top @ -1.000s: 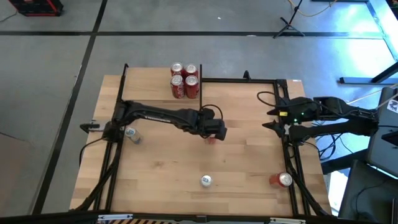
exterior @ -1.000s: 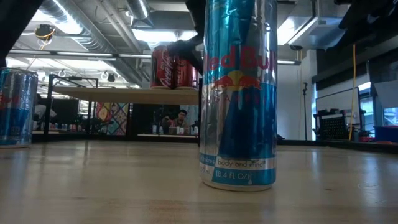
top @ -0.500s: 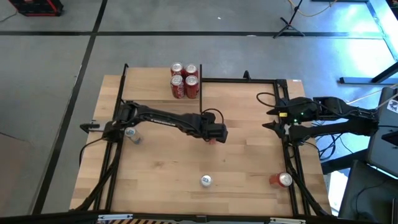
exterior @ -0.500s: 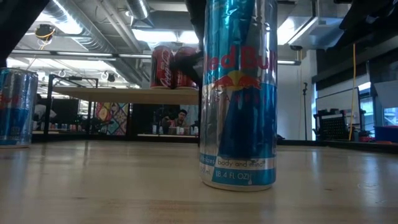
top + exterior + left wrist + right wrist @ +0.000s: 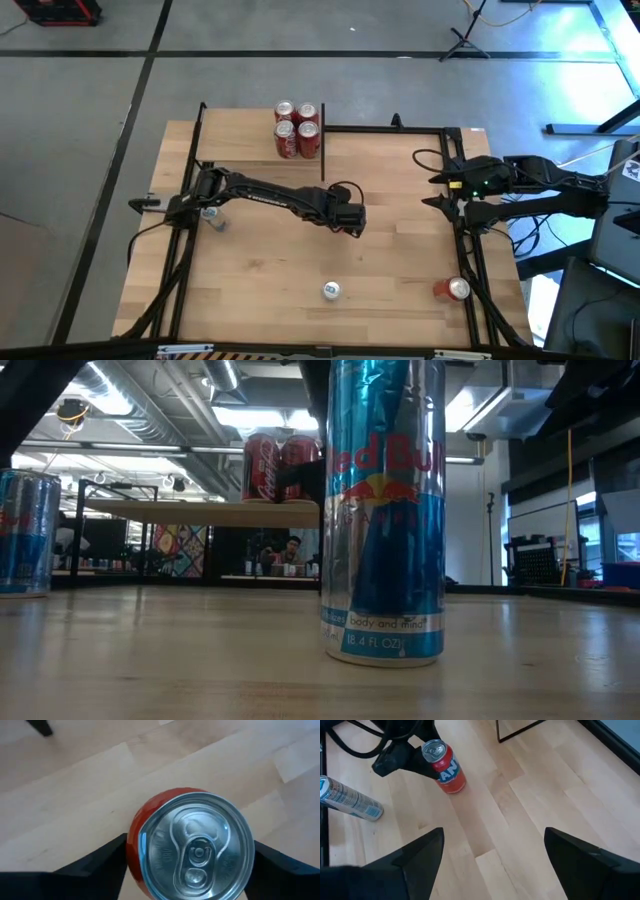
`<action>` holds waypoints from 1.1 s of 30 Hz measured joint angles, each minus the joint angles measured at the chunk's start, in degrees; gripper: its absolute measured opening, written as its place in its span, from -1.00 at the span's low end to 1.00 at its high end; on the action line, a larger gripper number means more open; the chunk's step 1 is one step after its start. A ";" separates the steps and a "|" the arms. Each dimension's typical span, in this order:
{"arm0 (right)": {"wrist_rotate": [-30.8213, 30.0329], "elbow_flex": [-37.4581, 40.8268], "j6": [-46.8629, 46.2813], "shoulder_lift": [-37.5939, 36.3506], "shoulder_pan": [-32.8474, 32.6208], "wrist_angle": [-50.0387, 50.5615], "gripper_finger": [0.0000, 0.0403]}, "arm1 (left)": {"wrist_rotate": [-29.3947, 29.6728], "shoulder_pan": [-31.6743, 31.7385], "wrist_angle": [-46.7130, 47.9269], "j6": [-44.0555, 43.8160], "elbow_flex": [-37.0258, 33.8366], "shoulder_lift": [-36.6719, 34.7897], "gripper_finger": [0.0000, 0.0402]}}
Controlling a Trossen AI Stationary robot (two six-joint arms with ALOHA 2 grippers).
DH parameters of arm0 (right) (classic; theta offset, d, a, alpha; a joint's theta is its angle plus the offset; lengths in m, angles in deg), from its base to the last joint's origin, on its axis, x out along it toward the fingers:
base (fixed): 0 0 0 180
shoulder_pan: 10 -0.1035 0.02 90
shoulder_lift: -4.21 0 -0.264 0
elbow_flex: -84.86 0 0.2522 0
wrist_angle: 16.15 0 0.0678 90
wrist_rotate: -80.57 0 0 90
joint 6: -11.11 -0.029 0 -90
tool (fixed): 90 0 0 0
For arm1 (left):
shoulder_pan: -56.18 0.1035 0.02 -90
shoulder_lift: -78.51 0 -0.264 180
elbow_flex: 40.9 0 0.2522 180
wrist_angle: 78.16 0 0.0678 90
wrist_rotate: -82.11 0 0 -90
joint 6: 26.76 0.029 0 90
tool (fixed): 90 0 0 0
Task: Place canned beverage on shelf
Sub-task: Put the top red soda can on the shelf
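1. Your left claw [image 5: 345, 222] is out over the middle of the counter [image 5: 400, 250], with the arm reaching across from the left side
2. The left wrist view looks straight down on the red beverage can [image 5: 192, 820], its silver top and pull tab facing up
3. That claw's two dark fingers [image 5: 100, 865] sit one on each side of the can and meet its wall with no gap showing, so the left claw is clamped on the red beverage can
4. The right wrist view shows the same can [image 5: 445, 767] upright, its base on the wood, with the left claw around it
5. The can you want is therefore on the counter, well apart from the shelf [image 5: 250, 140]
6. The shelf stands at the far edge, left of centre, and carries the four shelved cans [image 5: 297, 130] grouped at its right end
7. From the low view you can see those red cans [image 5: 265, 465] on top of the raised board [image 5: 200, 512]
8. Your right claw [image 5: 437, 192] waits at the right edge of the counter, fingers wide apart with only bare wood between them
9. A blue-and-silver can [image 5: 330, 290] stands near the front edge, a second blue can [image 5: 212, 215] sits at the left side, and a corner can [image 5: 455, 289], red, is near the front right
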 joint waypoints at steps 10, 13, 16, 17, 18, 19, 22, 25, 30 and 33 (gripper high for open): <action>0.02 -0.02 2.42 0.42 0.00 -0.88 0.65 | -4.71 -1.22 3.79 16.03 0.26 -7.14 0.34; 0.89 -0.02 3.23 1.23 0.00 -3.53 0.65 | -7.03 -1.97 5.64 20.92 0.26 -11.38 0.34; 3.01 -0.04 5.23 2.60 0.00 -7.41 0.65 | -8.95 -2.58 8.06 23.96 0.26 -16.20 0.34; 3.99 -0.07 6.12 2.94 0.00 -8.63 0.65 | -9.59 -2.61 9.40 24.62 0.29 -17.63 0.34; 4.81 -0.07 6.71 3.30 0.00 -9.69 0.65 | -9.89 -2.61 10.84 25.07 0.37 -19.33 0.34; 5.20 -0.07 7.37 4.00 0.00 -10.90 0.65 | -9.94 -2.55 12.38 25.91 0.37 -21.01 0.34; 5.11 -0.10 7.92 6.77 0.00 -15.07 0.65 | -8.97 -1.92 17.20 28.04 0.37 -25.39 0.34; 4.23 -0.09 10.55 9.94 0.00 -18.64 0.65 | -8.68 -0.49 21.47 30.67 0.36 -29.90 0.34; 2.12 -0.50 12.04 14.74 1.76 -23.66 0.65 | -7.10 2.40 30.66 35.81 0.37 -37.11 0.34; 2.34 -1.57 10.53 16.70 5.19 -24.18 0.65 | -6.93 4.68 34.92 39.48 0.37 -40.73 0.34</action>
